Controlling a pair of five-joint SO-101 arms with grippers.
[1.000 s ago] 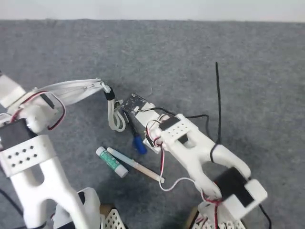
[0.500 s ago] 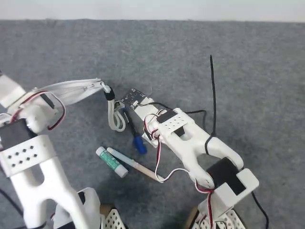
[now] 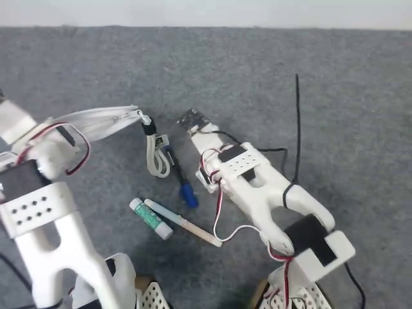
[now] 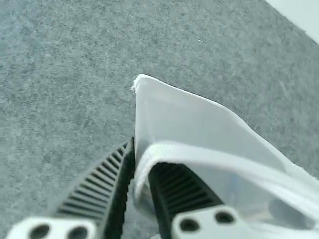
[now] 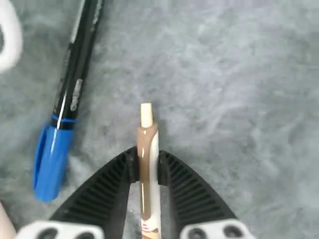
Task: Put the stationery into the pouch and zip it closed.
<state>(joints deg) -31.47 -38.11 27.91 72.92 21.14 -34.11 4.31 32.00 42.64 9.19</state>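
Grey carpet underneath. Right gripper (image 5: 147,155) pinched on pen (image 5: 148,132), short end poking past fingertips. Left gripper (image 4: 141,162) clamped on pouch (image 3: 96,122) rim, over at left. Risks: pen pivots in thin grip, or jabs pouch's narrow mouth and shoves it. Marker (image 5: 65,99) loose nearby.

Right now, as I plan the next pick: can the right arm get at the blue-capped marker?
Probably not yet: the right tool is shut on a brown pen, though the blue-capped marker lies uncovered close beside it.
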